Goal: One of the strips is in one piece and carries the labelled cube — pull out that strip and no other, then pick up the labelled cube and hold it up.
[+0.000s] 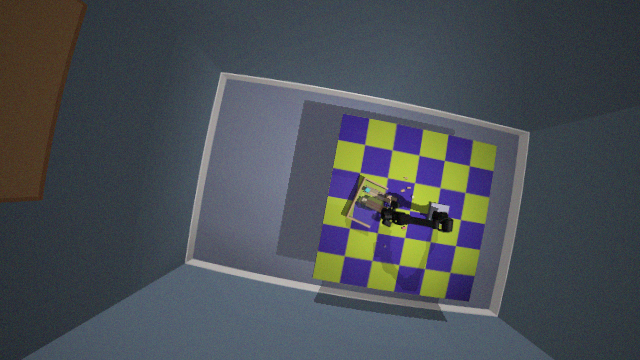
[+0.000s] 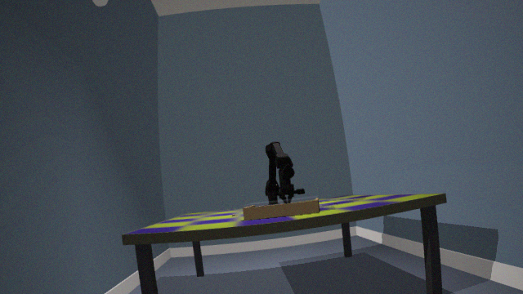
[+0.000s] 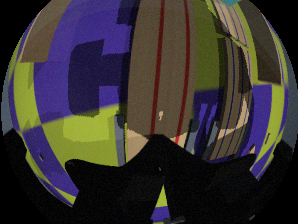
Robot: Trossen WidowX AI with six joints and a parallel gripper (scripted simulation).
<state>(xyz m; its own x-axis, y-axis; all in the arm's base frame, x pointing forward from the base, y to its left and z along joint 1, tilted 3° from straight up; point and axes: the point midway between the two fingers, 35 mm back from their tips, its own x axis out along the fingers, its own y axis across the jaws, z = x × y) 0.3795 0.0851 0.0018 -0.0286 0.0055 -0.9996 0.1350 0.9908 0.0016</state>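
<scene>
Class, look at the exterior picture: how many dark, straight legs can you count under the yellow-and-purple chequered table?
4: near left leg, far left leg, far right leg and near right leg. None seems hidden.

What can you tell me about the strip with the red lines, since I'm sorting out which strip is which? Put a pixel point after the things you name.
The strip with the red lines [image 3: 172,65] is long, flat and brownish, perhaps wood or cloth, with two dark red lines running lengthwise. In the wrist view it runs from the top edge down to the gripper, whose black parts hide its near end. A small pale patch marks it low down. Whether anything touches it I cannot tell.
</scene>
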